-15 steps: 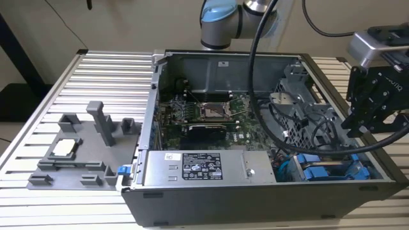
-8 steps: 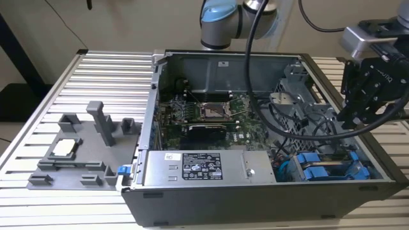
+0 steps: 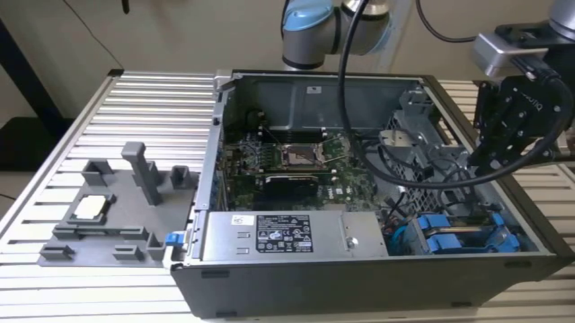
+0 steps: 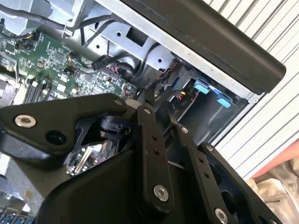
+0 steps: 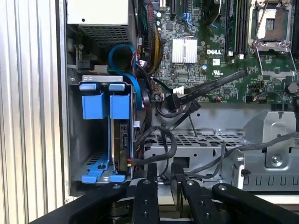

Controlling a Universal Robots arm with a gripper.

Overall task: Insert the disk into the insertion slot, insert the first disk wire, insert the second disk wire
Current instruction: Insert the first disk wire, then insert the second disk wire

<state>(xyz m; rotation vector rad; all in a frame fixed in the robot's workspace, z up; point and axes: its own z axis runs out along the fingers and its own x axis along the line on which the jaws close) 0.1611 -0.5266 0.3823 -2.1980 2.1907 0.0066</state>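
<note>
The disk (image 5: 122,140) stands edge-on inside the insertion slot (image 5: 74,135), its blue carrier tab (image 5: 120,105) level with the tab of the unfilled bay beside it. In the exterior view the blue tabs (image 3: 454,235) sit in the case's near corner, on that view's right. A black wire (image 5: 164,140) loops beside the disk, and a thin red wire (image 5: 138,161) reaches its lower end. My gripper (image 5: 163,165) hovers just off the bay, fingers drawn close together; I cannot make out anything between them. It appears as well in the second wrist view (image 4: 159,105) and above the case's wall (image 3: 492,156).
The open computer case (image 3: 359,282) rests on a slatted table (image 3: 108,121). Inside are a motherboard (image 3: 287,158), a silver box with a sticker (image 3: 297,235), a blue cable (image 5: 128,56) and wire bundles. A grey fixture (image 3: 117,208) stands at the exterior view's left.
</note>
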